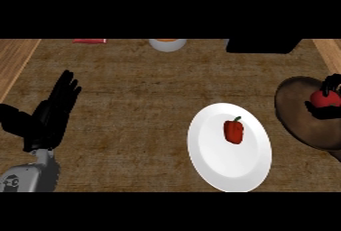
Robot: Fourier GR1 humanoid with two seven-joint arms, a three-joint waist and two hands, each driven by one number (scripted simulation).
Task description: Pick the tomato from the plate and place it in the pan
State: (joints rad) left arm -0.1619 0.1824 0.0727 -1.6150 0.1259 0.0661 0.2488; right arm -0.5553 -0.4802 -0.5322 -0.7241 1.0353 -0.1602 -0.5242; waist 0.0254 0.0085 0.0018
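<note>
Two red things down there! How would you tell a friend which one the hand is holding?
Look to the right edge of the counter, where a brown pan lies. Over it the black right hand curls round a round red tomato. The other red thing, a longer pepper with a dark stem, lies bare on the white plate, untouched.

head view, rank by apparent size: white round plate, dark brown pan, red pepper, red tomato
1. white round plate
2. dark brown pan, cropped, so unsure
3. red pepper and red tomato look alike, tomato partly hidden
</note>
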